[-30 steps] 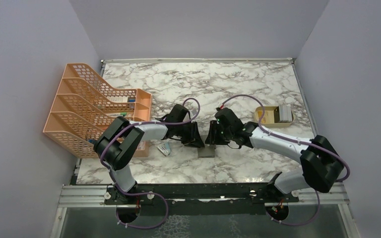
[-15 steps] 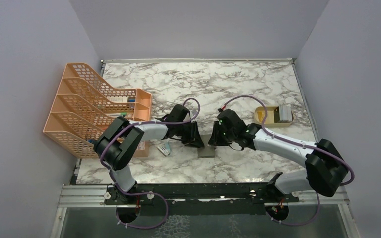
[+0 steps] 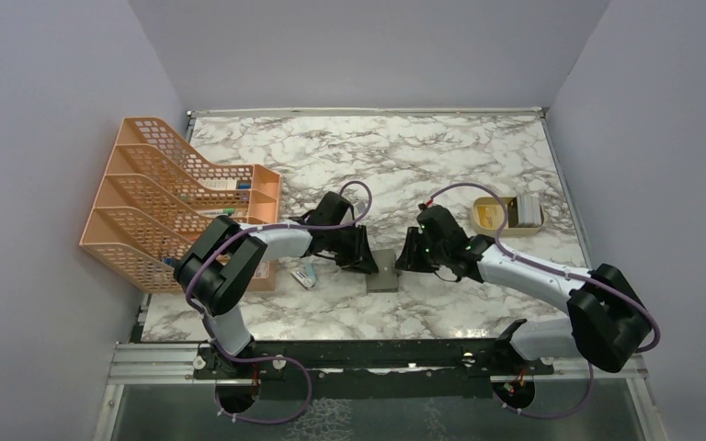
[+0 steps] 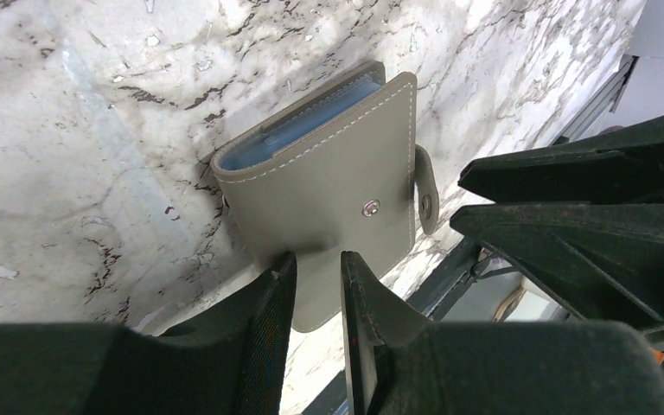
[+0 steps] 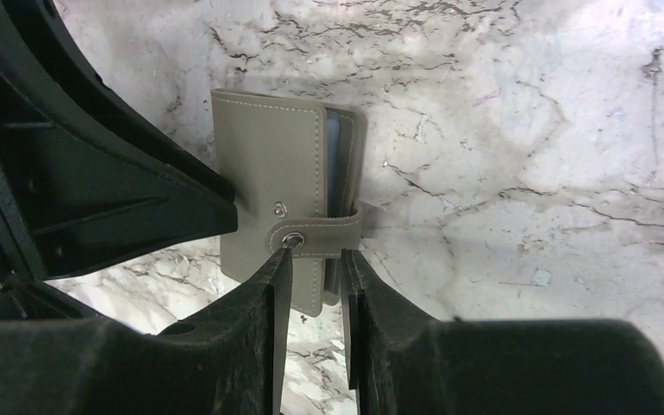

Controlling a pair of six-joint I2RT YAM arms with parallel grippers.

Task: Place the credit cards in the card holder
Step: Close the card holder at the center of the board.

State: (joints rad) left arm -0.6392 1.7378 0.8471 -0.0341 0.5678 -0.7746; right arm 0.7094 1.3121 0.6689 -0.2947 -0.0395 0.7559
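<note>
The card holder point(image 3: 384, 273) is a grey wallet lying folded on the marble between my two grippers, blue inside showing at its edge point(image 4: 328, 173). Its snap tab point(image 5: 328, 232) is unsnapped and wraps round the side. My left gripper point(image 4: 311, 264) is nearly shut, with its tips resting on the wallet's near corner; nothing is pinched. My right gripper point(image 5: 313, 255) is nearly shut, with its tips right at the tab and the wallet point(image 5: 268, 156) beyond. In the top view the left gripper point(image 3: 368, 260) and the right gripper point(image 3: 403, 260) flank the wallet. The credit cards point(image 3: 524, 210) stand in a tray at the right.
The shallow tan tray point(image 3: 507, 230) sits behind the right arm. An orange mesh file rack point(image 3: 175, 202) stands at the left. A small pale blue item point(image 3: 305, 276) lies on the table by the left arm.
My right gripper has drawn back to the right, off the top of the wallet to its right edge, so more of the wallet shows. The left arm has not moved.
</note>
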